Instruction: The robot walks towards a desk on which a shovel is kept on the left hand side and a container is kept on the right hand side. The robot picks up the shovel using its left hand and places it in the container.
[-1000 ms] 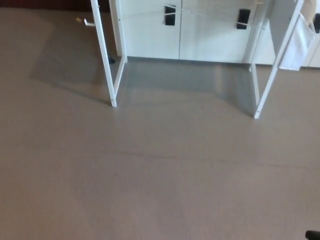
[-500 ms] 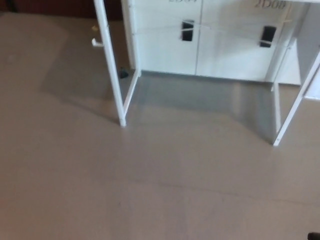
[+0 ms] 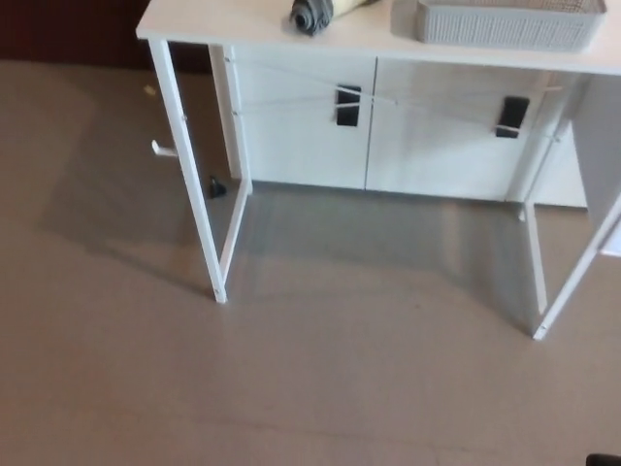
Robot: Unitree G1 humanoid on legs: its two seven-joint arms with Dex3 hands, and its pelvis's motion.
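A white desk (image 3: 243, 29) stands ahead across a stretch of floor, its top at the upper edge of the head view. On its left part lies the shovel (image 3: 312, 14), of which only a dark grey rounded end and a pale handle show. To the right sits a grey slatted container (image 3: 505, 23), cut off by the frame's top. Only the tip of my right hand shows in the picture.
The desk's thin white legs (image 3: 189, 184) reach the beige floor (image 3: 291, 388) at left and right. White cabinets with black handles (image 3: 347, 105) stand behind the desk. The dark tip of my right hand peeks in at the bottom right corner.
The whole picture has shifted downward as the camera moved, bringing the desk top with the shovel and container into sight.
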